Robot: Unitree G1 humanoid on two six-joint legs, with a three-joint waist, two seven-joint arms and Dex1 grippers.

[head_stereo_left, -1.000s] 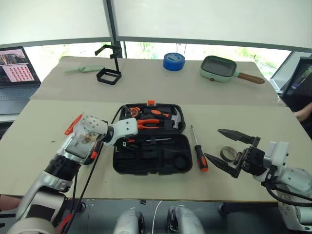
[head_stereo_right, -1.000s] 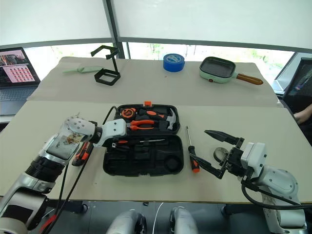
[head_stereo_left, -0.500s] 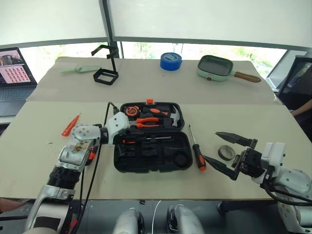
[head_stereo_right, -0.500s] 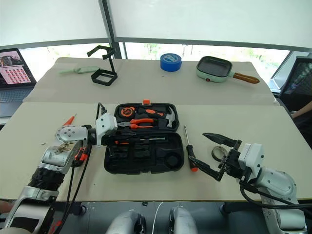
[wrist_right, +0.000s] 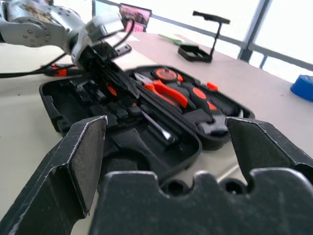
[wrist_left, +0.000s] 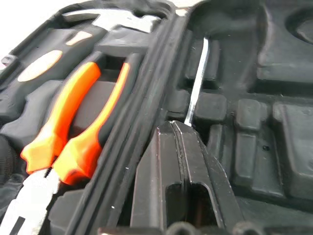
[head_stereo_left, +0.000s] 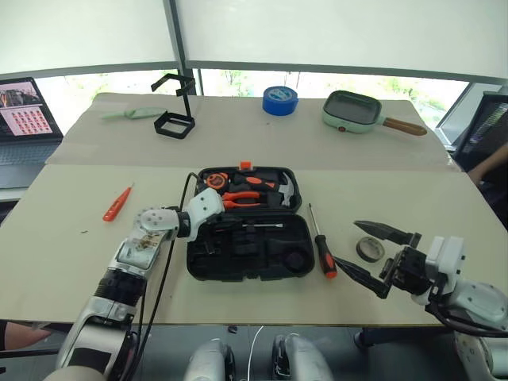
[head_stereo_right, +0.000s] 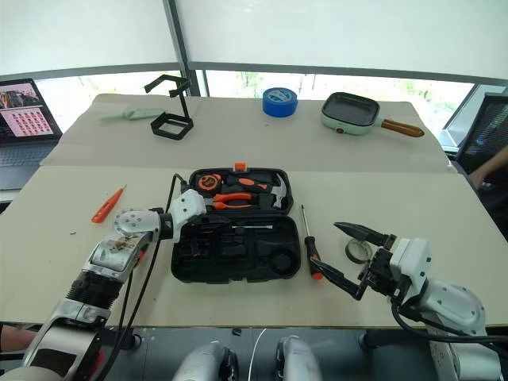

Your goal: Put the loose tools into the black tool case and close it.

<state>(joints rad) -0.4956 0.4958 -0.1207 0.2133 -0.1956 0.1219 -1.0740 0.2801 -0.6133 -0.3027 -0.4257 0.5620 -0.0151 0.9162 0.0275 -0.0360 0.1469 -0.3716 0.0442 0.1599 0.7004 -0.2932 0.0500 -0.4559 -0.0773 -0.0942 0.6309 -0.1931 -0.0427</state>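
black tool case (head_stereo_left: 244,255) lies open at the middle of the surface (head_stereo_left: 63,262), lid half on the far side with orange-handled pliers (head_stereo_left: 244,198), hammer (head_stereo_left: 284,190) and tape measure (head_stereo_left: 214,182) seated in it. left tool (wrist_left: 182,147) is at the case's left edge, over the near half; fingers (wrist_left: 193,161) nearly together, tips at the handle end of a screwdriver whose shaft (wrist_left: 196,82) lies in a recess along the hinge — cannot tell whether the handle is actually pinched. right tool (head_stereo_left: 367,254) hovers over the right part of the surface, jaws wide, nothing between them. just past it sits the small dark grey tape roll (head_stereo_left: 369,249). a black-and-orange-handled screwdriver (head_stereo_left: 321,244) lies just beside the case's right edge, handle toward the near side. the slim all-orange screwdriver (head_stereo_left: 116,204) lies well left of the case. far side of the surface — blue tape roll (head_stereo_left: 282,100), black wire-frame stand (head_stereo_left: 178,111), a pale green pan (head_stereo_left: 359,111).
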